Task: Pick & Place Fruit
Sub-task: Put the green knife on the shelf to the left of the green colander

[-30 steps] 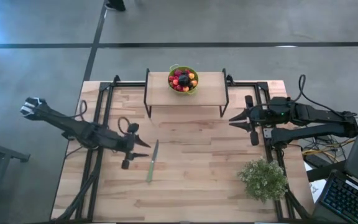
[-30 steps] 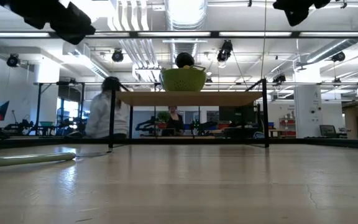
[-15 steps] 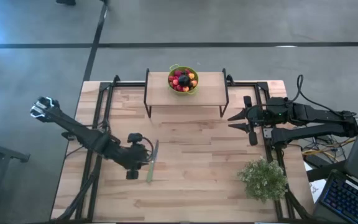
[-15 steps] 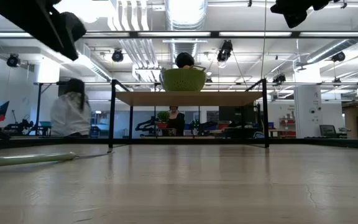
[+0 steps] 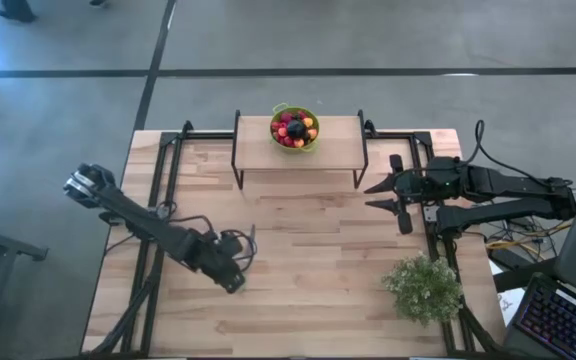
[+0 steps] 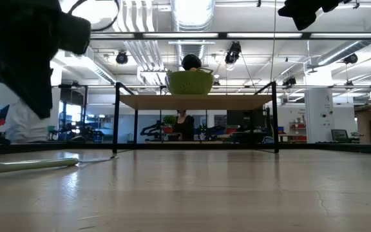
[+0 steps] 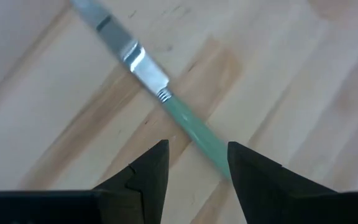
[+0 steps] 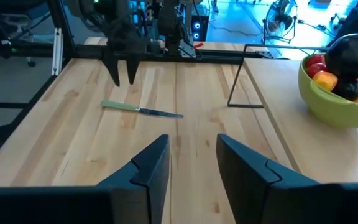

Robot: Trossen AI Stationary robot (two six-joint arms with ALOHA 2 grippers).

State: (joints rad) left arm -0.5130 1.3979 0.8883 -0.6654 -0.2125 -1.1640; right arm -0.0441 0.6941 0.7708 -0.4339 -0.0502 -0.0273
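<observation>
Jaws on both arms are standing open, neither gripping anything. Left gripper (image 5: 239,272) is hanging over the knife (image 7: 166,102) at about 7 o'clock from table centre; in the left wrist view its two dark fingers (image 7: 151,174) are over the green handle, the right one overlapping its end, not touching it. Knife is lying flat on the wooden table (image 5: 308,300), blade pointing away from the fingers.

Right gripper (image 5: 383,194) is hovering off the tabletop at about 3 o'clock, near the right-hand leg of the raised shelf (image 5: 338,140), fingers parted and pointing toward table centre. Its wrist view is looking across the table at the knife and the left arm beyond it.

Fruit (image 5: 294,127) is sitting piled in the green bowl (image 5: 309,142), which is standing on the shelf at 12 o'clock, well apart from both grippers. Mostly small red pieces, some orange and yellow, one larger dark round piece (image 8: 355,55) on top. In the low view only that dark piece is showing above the bowl rim.

Bushy pale-green plant (image 5: 424,288) is standing at about 4 o'clock near the table's right edge. Keyboard (image 5: 563,325) is lying off the table at lower right.

A person (image 6: 180,122) is showing in the room behind the shelf in the low view.
</observation>
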